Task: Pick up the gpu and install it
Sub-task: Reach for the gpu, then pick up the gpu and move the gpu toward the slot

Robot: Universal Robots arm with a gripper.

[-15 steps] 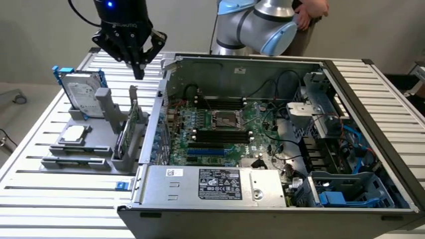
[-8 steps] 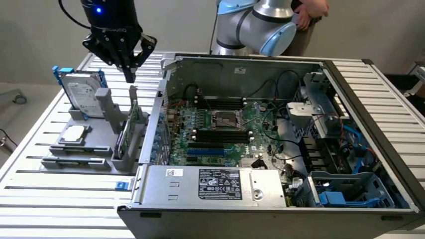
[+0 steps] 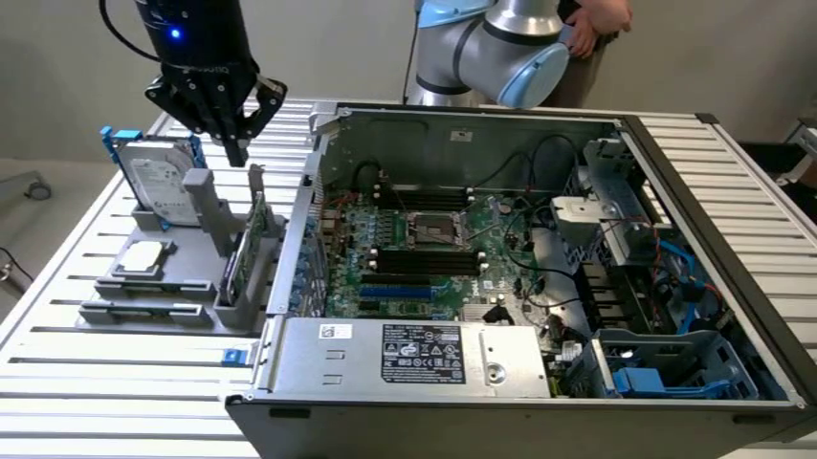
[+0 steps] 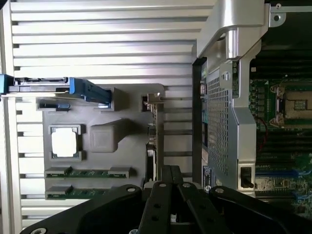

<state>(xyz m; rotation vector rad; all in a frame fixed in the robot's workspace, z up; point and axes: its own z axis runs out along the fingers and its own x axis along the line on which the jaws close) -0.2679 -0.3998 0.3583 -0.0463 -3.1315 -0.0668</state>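
The gpu (image 3: 243, 251) is a thin card standing on edge in a slot of the grey parts holder (image 3: 143, 313), just outside the open computer case (image 3: 383, 359). My gripper (image 3: 237, 153) hangs a little above the card, shut, with nothing between its fingers. In the wrist view the gpu (image 4: 153, 130) is seen edge-on with its silver bracket end by the holder's (image 4: 108, 139) rim, and my gripper (image 4: 170, 171) sits directly over the card, apart from it.
A silver hard drive in a blue frame (image 3: 159, 178) stands upright in the holder, with a processor (image 3: 143, 256) and memory sticks (image 4: 87, 172) beside it. The motherboard (image 3: 422, 244) lies exposed in the case, blue slots (image 3: 398, 287) near its front. A person's hand (image 3: 600, 24) shows behind the arm.
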